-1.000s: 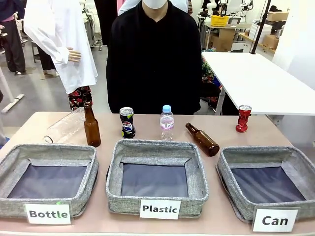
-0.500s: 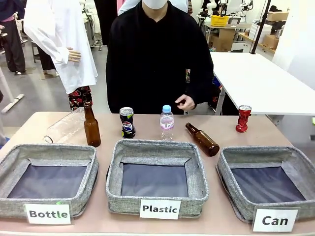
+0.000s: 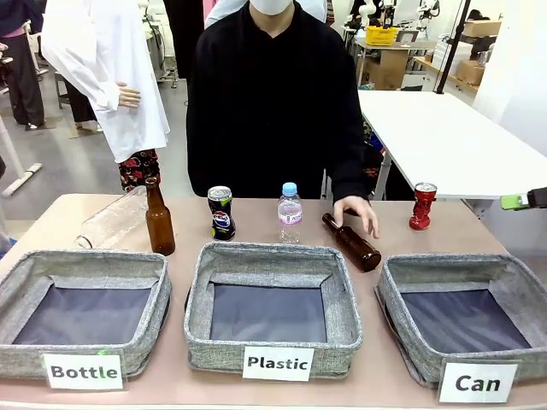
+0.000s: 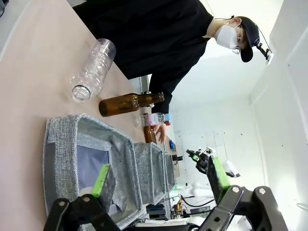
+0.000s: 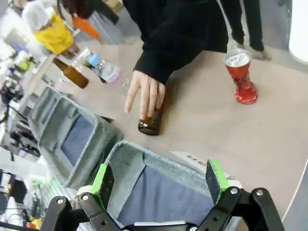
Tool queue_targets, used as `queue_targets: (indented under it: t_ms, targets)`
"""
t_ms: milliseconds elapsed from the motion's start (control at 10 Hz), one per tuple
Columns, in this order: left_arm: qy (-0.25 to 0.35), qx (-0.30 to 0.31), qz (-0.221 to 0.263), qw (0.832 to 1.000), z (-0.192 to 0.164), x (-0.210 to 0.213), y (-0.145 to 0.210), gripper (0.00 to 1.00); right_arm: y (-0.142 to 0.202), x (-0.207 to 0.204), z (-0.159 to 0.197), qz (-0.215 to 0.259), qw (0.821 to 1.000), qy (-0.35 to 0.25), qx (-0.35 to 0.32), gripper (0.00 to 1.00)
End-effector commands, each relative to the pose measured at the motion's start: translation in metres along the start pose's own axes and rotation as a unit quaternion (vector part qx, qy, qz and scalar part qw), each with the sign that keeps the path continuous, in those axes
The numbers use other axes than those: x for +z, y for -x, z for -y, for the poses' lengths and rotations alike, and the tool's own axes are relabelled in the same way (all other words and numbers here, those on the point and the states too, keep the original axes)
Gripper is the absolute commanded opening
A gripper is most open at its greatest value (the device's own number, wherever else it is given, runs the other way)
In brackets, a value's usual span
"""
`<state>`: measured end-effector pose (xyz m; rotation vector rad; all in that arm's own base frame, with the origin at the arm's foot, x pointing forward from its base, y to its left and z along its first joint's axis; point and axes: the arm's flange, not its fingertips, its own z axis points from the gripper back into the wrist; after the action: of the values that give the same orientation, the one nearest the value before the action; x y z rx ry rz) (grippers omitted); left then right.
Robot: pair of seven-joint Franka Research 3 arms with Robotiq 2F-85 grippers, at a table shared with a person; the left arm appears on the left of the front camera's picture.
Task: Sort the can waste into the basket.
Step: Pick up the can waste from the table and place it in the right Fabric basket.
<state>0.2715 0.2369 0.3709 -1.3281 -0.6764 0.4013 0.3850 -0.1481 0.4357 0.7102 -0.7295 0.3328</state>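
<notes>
Both pincers gape wide, nothing held: left pincer [image 4: 160, 173] to the left of the Bottle basket [image 3: 85, 259], right pincer [image 5: 159, 180] above the Can basket [image 3: 444, 264]. Red dented can [image 3: 422, 206] stands upright on the tabletop [image 3: 402, 243] beyond the Can basket, apart from it. Pepsi can [image 3: 221, 213] stands upright behind the Plastic basket [image 3: 265, 252], between the standing brown bottle [image 3: 158, 220] and the water bottle [image 3: 290, 213]. Person's hand [image 3: 357, 212] rests on the lying brown bottle [image 3: 352, 243], near the red can, not touching it
</notes>
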Motion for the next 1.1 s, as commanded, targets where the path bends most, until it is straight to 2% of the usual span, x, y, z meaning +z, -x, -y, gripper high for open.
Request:
queue_targets:
  t_ms: [0,100,200,500,700,800,900,1000]
  targets:
    - [0.008,-0.012,-0.001,1.0,0.0,0.001,0.002,1.0,0.005,0.011,-0.003,0.006,0.998,-0.019,-0.059,1.0]
    - [0.008,-0.012,-0.001,1.0,0.0,0.001,0.002,1.0,0.0,0.0,0.0,0.0,1.0,0.0,0.0,1.0]
    - [0.008,-0.012,-0.001,1.0,0.0,0.001,0.002,1.0,-0.015,-0.014,0.022,-0.023,0.999,-0.018,0.019,1.0]
    - [0.008,-0.012,-0.001,1.0,0.0,0.001,0.002,1.0,-0.037,-0.043,0.066,-0.023,0.989,-0.035,0.139,1.0]
    - [0.008,-0.012,-0.001,1.0,0.0,0.001,0.002,1.0,-0.042,-0.07,0.089,-0.036,0.97,-0.004,0.24,1.0]
    - [0.008,-0.012,-0.001,1.0,0.0,0.001,0.002,1.0,-0.045,-0.088,0.104,-0.043,0.956,-0.018,0.289,1.0]
    - [0.008,-0.012,-0.001,1.0,0.0,0.001,0.002,1.0,-0.049,-0.106,0.122,-0.044,0.949,-0.024,0.312,1.0]
    - [0.008,-0.012,-0.001,1.0,0.0,0.001,0.002,1.0,-0.054,-0.123,0.145,-0.038,0.951,-0.026,0.307,1.0]
